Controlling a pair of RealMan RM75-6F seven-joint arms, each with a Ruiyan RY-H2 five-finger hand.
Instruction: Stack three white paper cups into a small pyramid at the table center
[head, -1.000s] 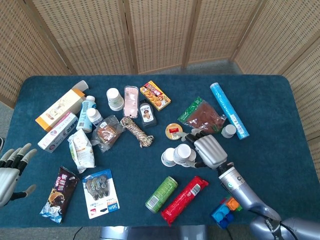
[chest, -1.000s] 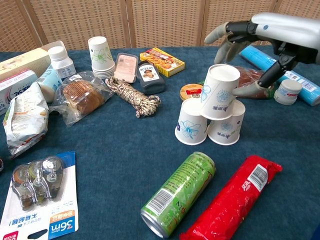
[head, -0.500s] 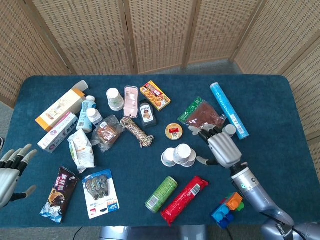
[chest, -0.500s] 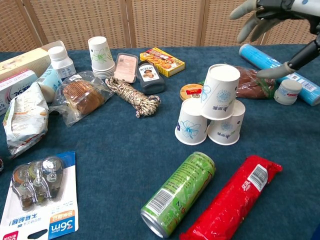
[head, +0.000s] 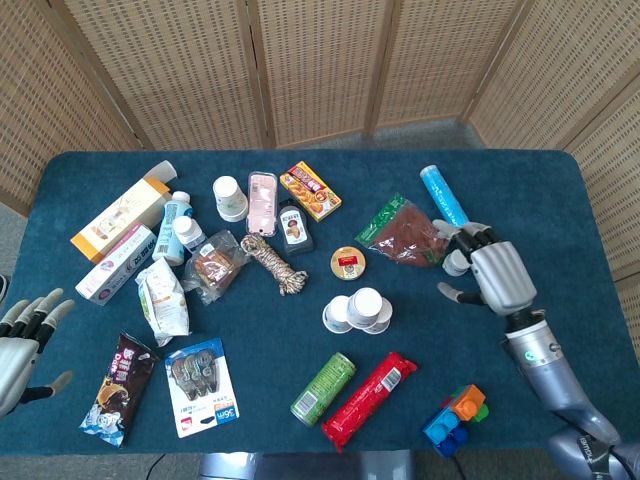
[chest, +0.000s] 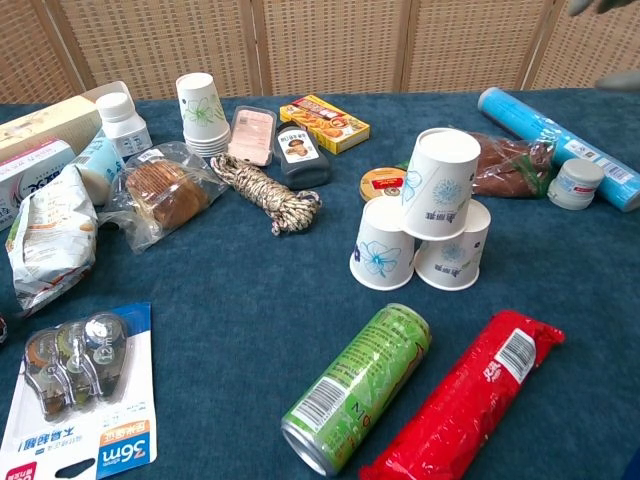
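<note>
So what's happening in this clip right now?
A three-cup pyramid of white paper cups stands mid-table: two upside down on the blue cloth, a third resting on top. Neither hand touches it. The right hand hangs open off to the right of the cups, near the blue tube. The left hand sits open at the table's left edge. The stack looks finished.

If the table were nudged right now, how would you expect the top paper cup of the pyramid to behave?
The top cup probably tips easily: it sits upside down, slightly tilted, bridging the two lower cups with nothing holding it. Being thin paper, it likely weighs little and would dent if squeezed. Once fallen on its side, its tapered wall would likely roll it in a curve.
</note>
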